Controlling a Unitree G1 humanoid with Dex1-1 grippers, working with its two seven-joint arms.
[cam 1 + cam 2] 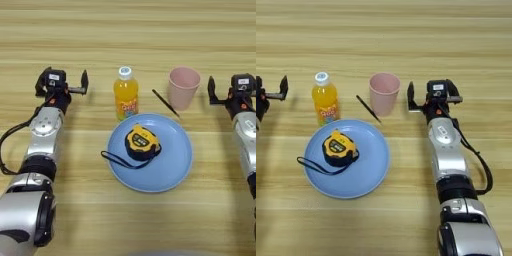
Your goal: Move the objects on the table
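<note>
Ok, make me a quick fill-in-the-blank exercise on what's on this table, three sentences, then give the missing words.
1. The tape measure lies on the blue ____.
2. The juice bottle has a ____ cap.
3. The thin black stick lies on the table between the juice bottle and the pink ____.

Both end effectors, left and right, hold nothing.

Missing words: plate; white; cup

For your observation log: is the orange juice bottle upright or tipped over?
Upright. The orange juice bottle stands on the table with its white cap at the top, just behind the blue plate.
</note>
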